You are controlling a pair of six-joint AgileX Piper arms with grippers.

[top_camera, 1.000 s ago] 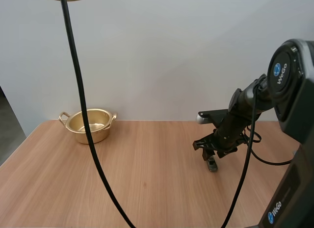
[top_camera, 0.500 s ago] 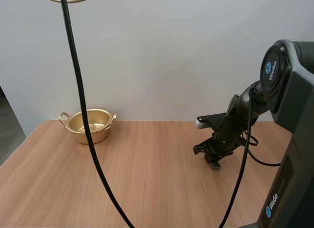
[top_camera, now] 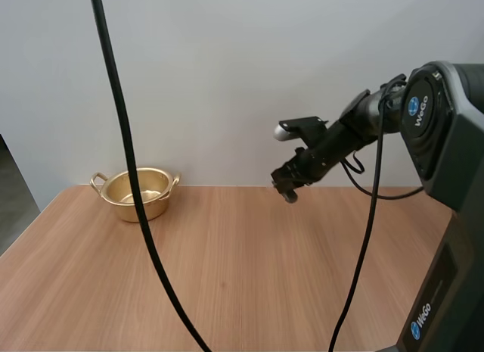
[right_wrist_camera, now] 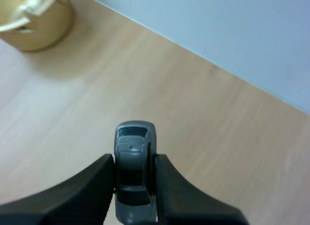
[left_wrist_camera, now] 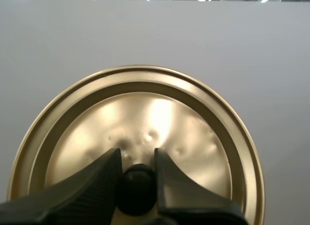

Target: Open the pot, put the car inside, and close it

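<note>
Small grey car (right_wrist_camera: 133,176), pinched in the right hand (top_camera: 288,189) above the tabletop (top_camera: 227,276), well apart from the open gold pot (top_camera: 138,193). Left hand (left_wrist_camera: 137,159) grips the lid (left_wrist_camera: 164,113) by its knob (left_wrist_camera: 137,191). Risk: the narrow pinch slips and the car drops short.

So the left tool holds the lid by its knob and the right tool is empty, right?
No: the right tool pinches the grey car, per the right wrist view. The left tool does hold the lid by its knob.
</note>
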